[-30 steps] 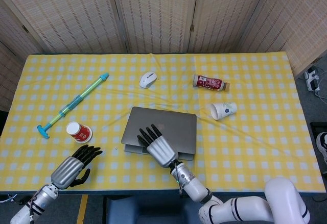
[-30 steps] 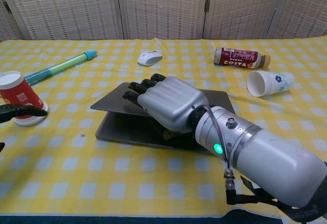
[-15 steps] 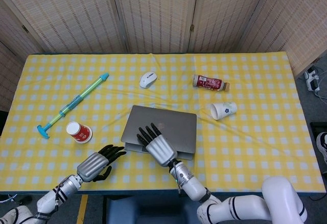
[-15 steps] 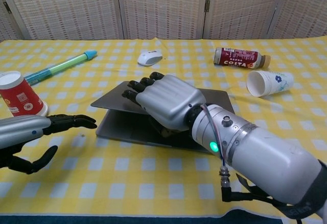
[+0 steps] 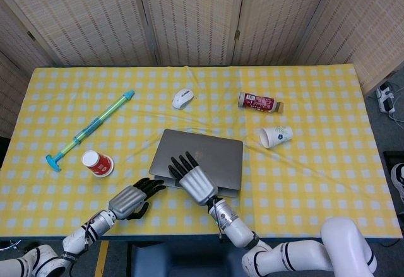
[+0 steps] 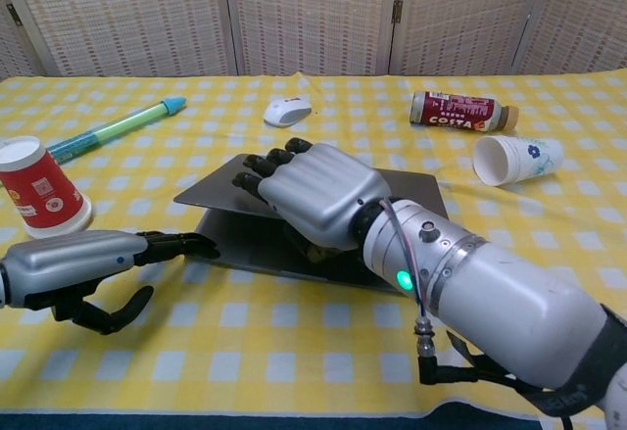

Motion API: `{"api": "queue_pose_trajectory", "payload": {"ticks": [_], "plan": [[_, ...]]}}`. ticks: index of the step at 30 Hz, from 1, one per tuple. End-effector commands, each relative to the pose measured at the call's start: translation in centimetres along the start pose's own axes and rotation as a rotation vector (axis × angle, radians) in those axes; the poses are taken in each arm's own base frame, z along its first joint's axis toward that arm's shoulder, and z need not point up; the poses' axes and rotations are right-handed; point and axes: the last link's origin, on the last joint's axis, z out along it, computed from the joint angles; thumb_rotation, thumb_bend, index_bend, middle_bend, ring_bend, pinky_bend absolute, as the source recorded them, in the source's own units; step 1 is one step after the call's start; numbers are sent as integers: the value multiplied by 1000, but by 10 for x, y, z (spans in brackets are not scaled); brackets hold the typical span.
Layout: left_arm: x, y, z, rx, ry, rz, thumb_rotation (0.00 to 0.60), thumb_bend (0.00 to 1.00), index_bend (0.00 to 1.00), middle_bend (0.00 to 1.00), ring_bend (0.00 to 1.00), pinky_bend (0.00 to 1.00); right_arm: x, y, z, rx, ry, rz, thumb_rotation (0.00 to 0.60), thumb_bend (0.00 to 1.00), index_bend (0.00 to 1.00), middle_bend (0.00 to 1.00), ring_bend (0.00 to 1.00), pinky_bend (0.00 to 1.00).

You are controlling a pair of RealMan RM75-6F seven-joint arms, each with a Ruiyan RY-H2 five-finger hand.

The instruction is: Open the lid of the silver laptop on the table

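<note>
The silver laptop [image 5: 218, 154] lies in the middle of the yellow checked table. In the chest view its lid [image 6: 211, 195] stands a narrow gap above the base [image 6: 245, 254]. My right hand [image 5: 192, 179] [image 6: 313, 195] grips the lid at its front edge, with the dark fingers spread flat on top and the thumb tucked under. My left hand [image 5: 129, 199] [image 6: 88, 263] hovers low at the laptop's front left, holding nothing. Its fingers stretch out to the base's corner, and I cannot tell whether they touch it.
A red paper cup [image 5: 96, 163] [image 6: 34, 190] stands left of the laptop, with a blue-green water squirter [image 5: 91, 130] behind it. A white mouse [image 5: 182, 98], a lying drink bottle [image 5: 259, 103] and a tipped white cup [image 5: 276, 136] sit behind and right.
My left hand has moved right along the table's front edge, from near the red cup to the laptop's front left corner. The right hand has stayed on the lid.
</note>
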Motion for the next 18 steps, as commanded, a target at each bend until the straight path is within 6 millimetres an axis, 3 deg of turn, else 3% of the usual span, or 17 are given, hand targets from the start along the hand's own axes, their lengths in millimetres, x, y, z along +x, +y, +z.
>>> {"api": "queue_pose_trajectory", "payload": {"ticks": [1, 18], "plan": [[0, 2, 3, 1, -10, 3, 600, 827, 23, 30, 0, 0, 0, 0, 0, 0, 1, -1, 600, 702, 0, 0, 0, 0], [-3, 4, 9, 21, -33, 14, 600, 831, 36, 55, 0, 0, -6, -3, 0, 4, -17, -9, 600, 702, 0, 0, 0, 0]]}}
